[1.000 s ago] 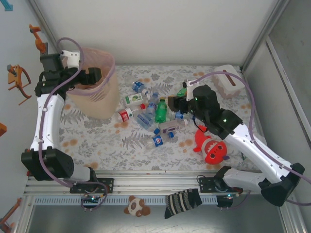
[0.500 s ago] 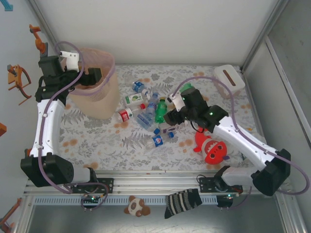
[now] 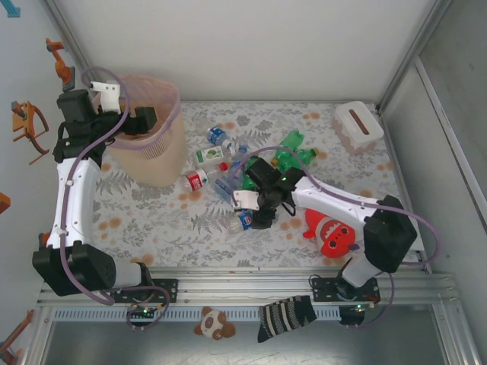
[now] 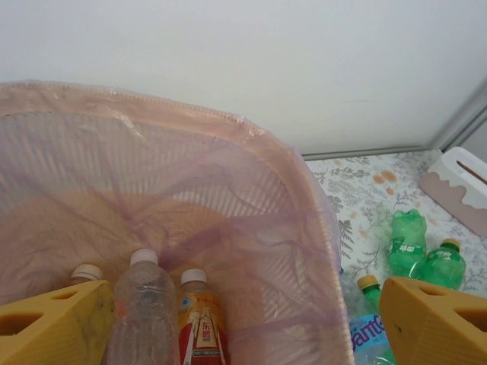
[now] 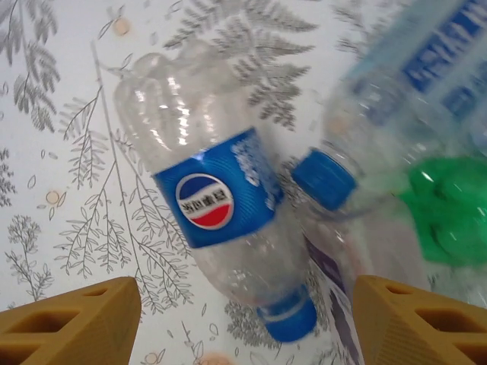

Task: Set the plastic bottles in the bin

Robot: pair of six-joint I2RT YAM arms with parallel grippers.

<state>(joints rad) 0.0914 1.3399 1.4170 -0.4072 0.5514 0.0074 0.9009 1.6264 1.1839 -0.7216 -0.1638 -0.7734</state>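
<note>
Swing complete: right tool [image 5: 243, 327] has crossed from the heap's [image 3: 228, 163] 2 o'clock side to hover, spread, over a blue-labelled bottle [image 5: 217, 198] lying at 6 o'clock, seemingly the next pick; left tool [image 4: 243, 319], spread, hangs over the bin [image 3: 152, 160].

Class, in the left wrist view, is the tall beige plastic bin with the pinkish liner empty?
No, three capped plastic bottles stand side by side inside the tall beige bin.
</note>
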